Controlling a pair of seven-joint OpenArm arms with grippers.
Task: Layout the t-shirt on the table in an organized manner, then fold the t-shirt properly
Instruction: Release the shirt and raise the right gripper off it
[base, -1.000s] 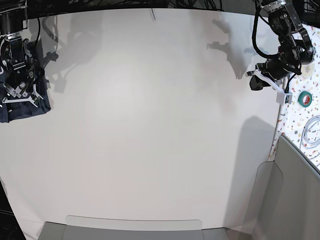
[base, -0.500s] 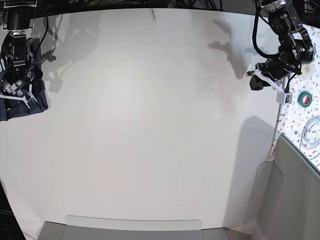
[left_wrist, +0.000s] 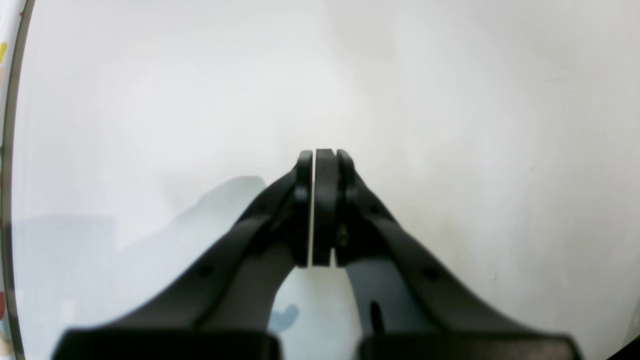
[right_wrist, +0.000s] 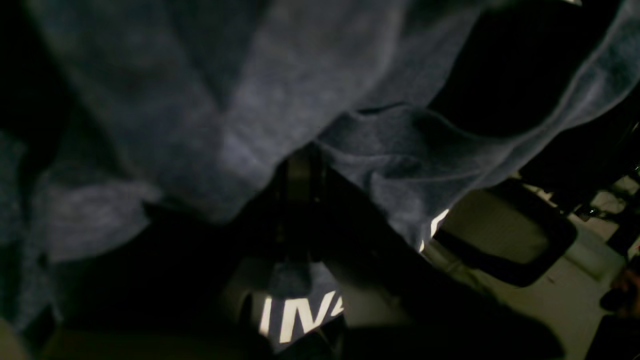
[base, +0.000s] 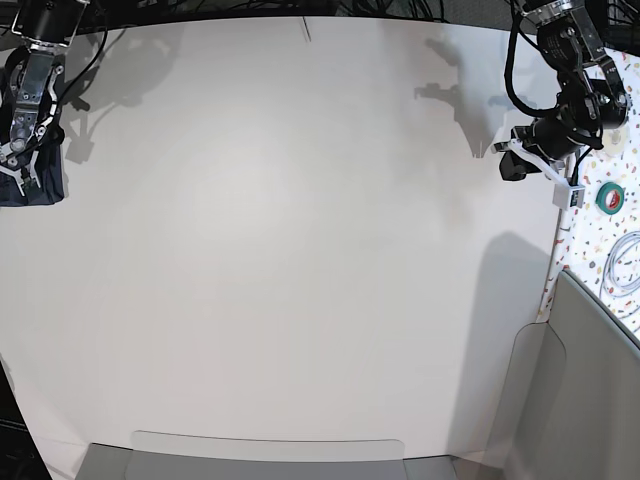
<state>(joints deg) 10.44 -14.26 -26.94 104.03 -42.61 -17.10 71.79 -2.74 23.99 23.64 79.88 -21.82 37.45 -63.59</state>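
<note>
Item: t-shirt, navy, bunched at the far left edge of the table, mostly past it. My right gripper sits directly in the cloth, jaws clamped on a fold; folds and white lettering crowd its wrist view. My left gripper, jaws pressed together on nothing, hangs at the opposite edge, well apart. Shirt's long axis, sleeves and collar: cannot tell, cut off and crumpled.
</note>
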